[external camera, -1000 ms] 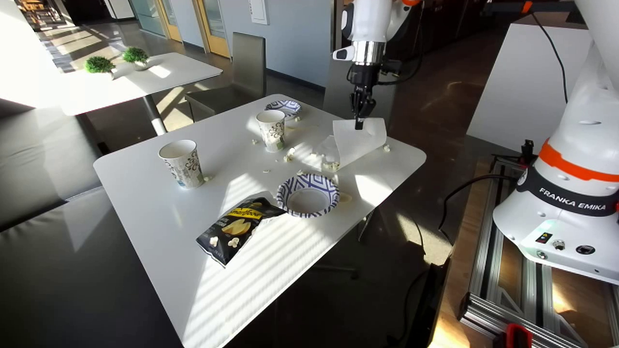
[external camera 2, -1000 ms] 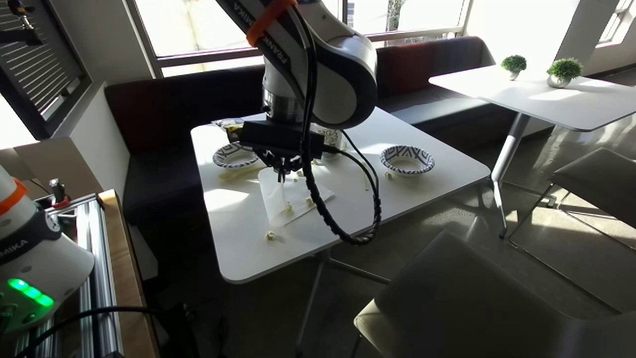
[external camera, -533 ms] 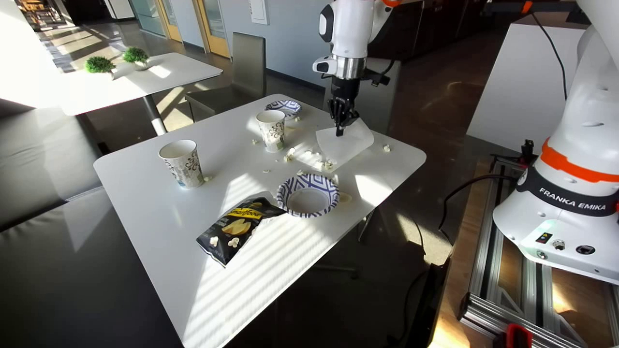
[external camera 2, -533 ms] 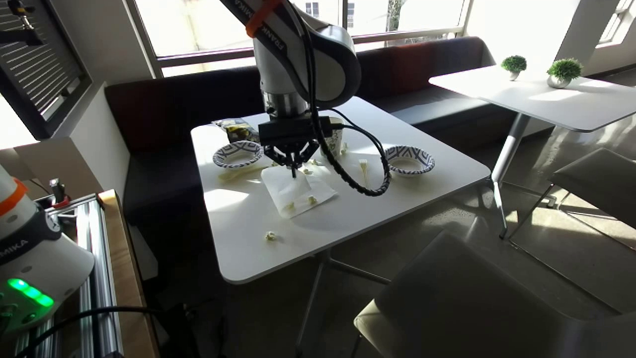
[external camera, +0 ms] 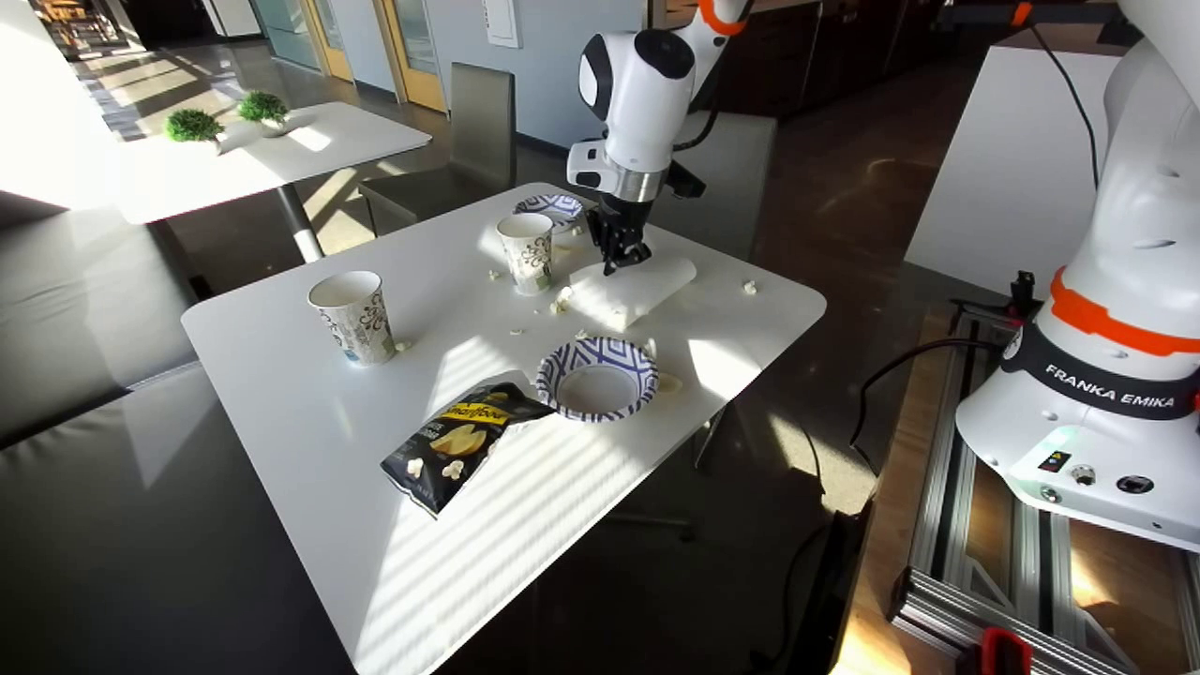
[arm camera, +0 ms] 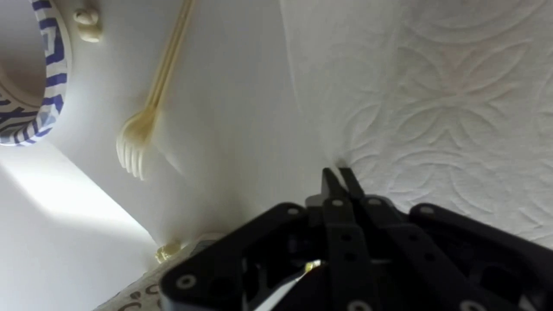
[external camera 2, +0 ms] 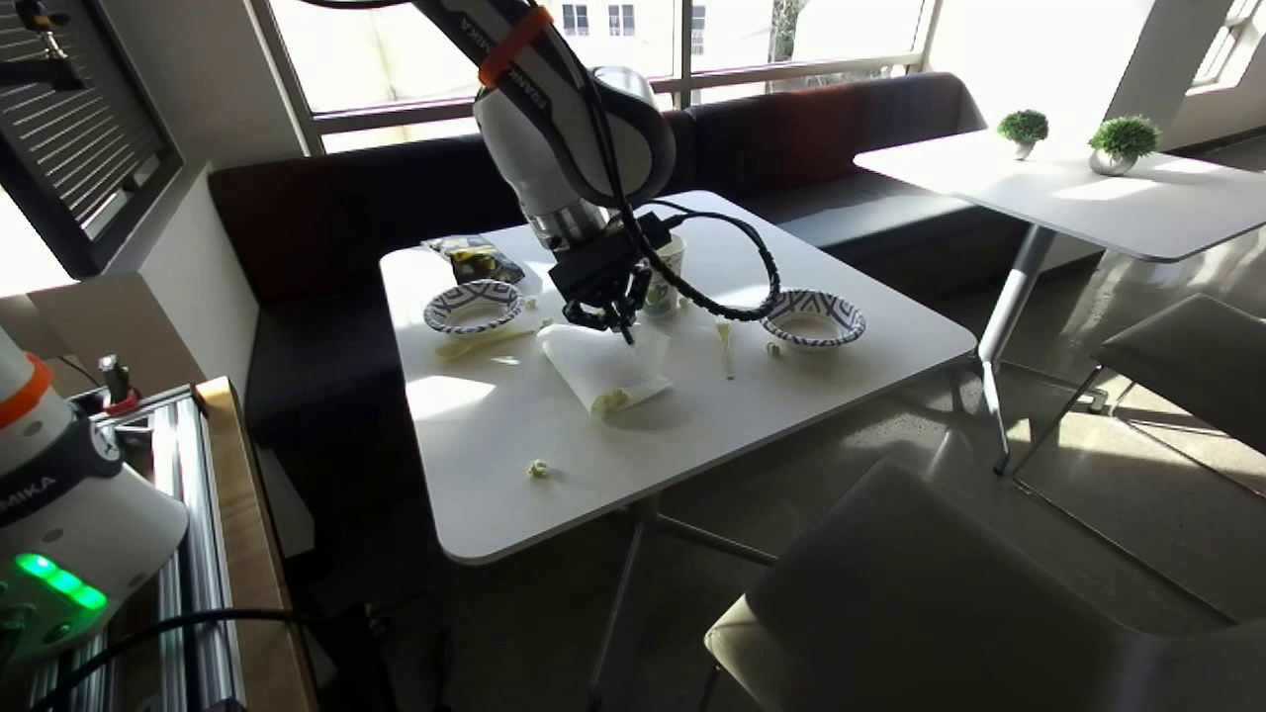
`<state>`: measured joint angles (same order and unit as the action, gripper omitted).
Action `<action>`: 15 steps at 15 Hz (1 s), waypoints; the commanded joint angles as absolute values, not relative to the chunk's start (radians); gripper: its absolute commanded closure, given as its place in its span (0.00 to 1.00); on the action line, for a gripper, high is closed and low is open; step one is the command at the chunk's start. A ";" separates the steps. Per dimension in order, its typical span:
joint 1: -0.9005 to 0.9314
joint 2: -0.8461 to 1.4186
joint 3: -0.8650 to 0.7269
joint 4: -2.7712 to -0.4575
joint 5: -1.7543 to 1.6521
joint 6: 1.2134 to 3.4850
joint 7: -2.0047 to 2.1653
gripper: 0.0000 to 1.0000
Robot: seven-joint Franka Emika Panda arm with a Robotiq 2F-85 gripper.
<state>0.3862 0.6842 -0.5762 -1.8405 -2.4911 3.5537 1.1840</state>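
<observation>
Napkin (external camera 2: 598, 364) slides closer to the cup (external camera: 528, 258), low over the table (external camera 2: 495, 494), pinched by the nearly closed gripper (arm camera: 339, 177); popcorn (external camera 2: 610, 400) now bunches at the napkin's edge, apparently gathered by the sweep.

Embossed, matt paper towel (arm camera: 453, 121); smooth plastic fork (arm camera: 148, 113); matt fingers (arm camera: 352, 185)

Hard sunlight stripes the table (external camera: 441, 309); windows (external camera 2: 396, 49) glare white, and the wrist view shows the gripper (arm camera: 338, 172) dark and slightly soft.
</observation>
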 commanded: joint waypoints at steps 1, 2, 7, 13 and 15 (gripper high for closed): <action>0.354 0.694 -0.524 -1.847 -2.467 3.499 1.128 1.00; 0.345 0.702 -0.516 -1.841 -2.462 3.508 1.116 1.00; 0.302 0.734 -0.486 -1.821 -2.466 3.538 1.117 1.00; 0.311 0.796 -0.550 -1.773 -2.458 3.723 1.207 1.00; 0.327 0.829 -0.595 -1.754 -2.432 3.821 1.254 1.00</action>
<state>0.3118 0.7469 -0.5437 -1.8060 -2.4590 3.6964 1.1790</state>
